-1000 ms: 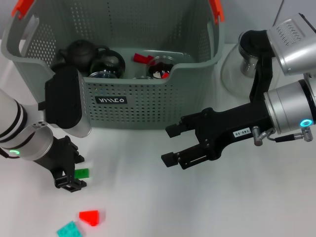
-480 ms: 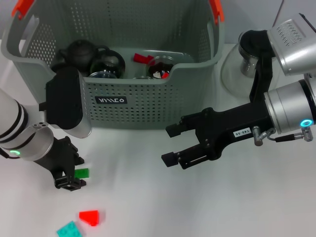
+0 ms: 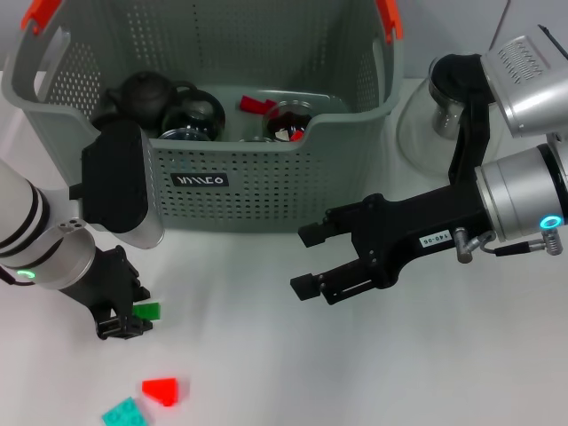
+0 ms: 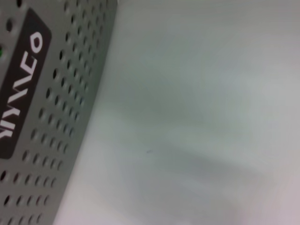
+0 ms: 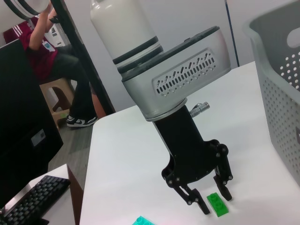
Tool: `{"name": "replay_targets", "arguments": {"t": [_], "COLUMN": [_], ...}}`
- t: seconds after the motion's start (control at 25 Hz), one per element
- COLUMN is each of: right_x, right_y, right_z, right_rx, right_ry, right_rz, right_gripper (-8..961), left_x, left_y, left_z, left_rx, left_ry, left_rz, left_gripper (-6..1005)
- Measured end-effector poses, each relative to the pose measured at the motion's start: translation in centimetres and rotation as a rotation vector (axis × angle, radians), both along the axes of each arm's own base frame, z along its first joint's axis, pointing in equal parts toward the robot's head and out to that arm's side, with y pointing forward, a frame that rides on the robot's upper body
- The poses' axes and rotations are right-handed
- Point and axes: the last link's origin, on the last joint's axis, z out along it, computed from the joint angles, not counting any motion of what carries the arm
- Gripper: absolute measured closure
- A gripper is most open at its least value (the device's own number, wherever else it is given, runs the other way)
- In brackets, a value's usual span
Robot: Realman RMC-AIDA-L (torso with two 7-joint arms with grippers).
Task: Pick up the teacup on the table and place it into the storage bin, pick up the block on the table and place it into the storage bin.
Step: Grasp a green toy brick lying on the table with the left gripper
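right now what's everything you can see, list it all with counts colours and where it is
storage bin: 1, grey-green with orange-red tabs, back of table
teapot: 1, black, in bin
glass cups: at least 2, clear, in bin
red pieces: 2, in bin
green block: 1, on table between left fingers
red block: 1, on table nearer the camera
teal block: 1, beside red block
glass pot: 1, clear, right of bin
left gripper: open, straddling green block
right gripper: open, before bin
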Motion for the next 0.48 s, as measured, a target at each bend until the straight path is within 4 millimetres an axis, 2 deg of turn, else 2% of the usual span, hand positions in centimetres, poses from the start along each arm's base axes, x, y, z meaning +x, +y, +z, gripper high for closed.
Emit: {"name": "replay_targets", "arguments": {"t": [0.12,0.24,0.48], "right_x": [0.0,0.03,0.08], "right_y": [-0.01,-0.03,-0.06], "right_z": [-0.02,-0.02,-0.02], "right_rx": [0.0,0.0,0.0], "right_ry": [0.0,0.001,0.001], "right_rz": [0.0,-0.001,-0.003], "right_gripper": [100,100,101], "left_x": [-0.03,-0.03,0.08], "left_y": [0.0,0.01,-0.06], "left_z": [0.04,0.07,-0.11], "left_rx": [-0.001,-0.002,-0.009], "left_ry": [0.002,0.003,0.006], "left_rz": [0.001,0.001,-0.004], "left_gripper": [592,616,616]}}
